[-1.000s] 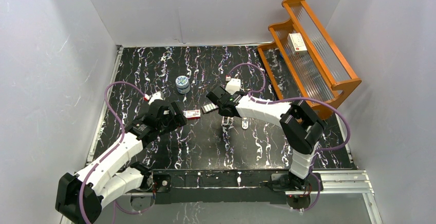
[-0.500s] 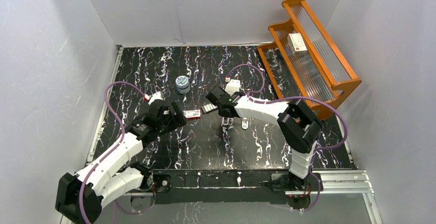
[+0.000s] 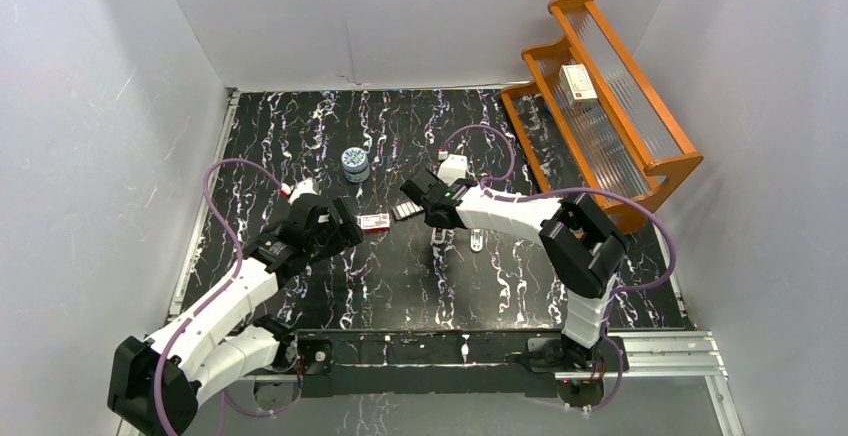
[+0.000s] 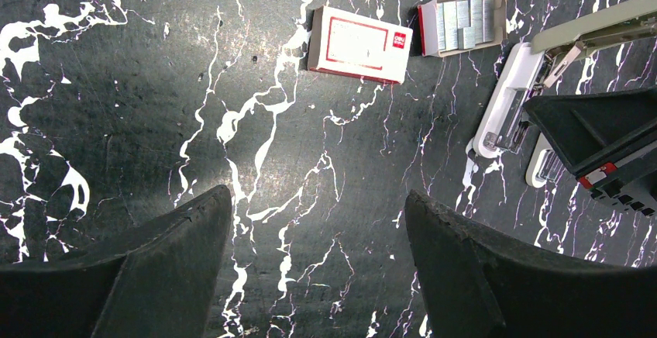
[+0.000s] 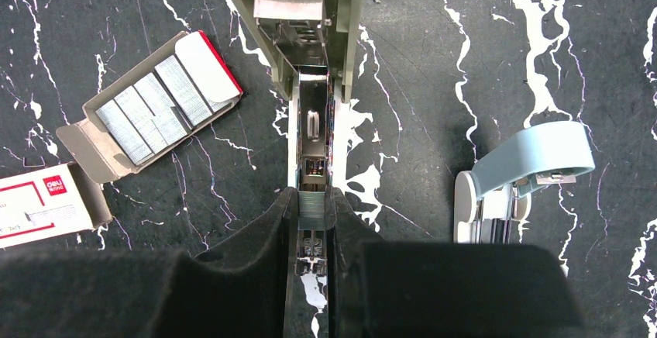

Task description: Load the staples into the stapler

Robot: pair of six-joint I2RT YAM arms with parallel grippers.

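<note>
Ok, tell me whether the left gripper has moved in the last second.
No. The left gripper stays open just left of the red-and-white staple sleeve, at the same gap from the blue-and-white tin.

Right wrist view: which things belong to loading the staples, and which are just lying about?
For the job: olive-green stapler, opened; staple strip in the right gripper; staple tray; red-and-white sleeve.
Lying about: light blue stapler.
</note>
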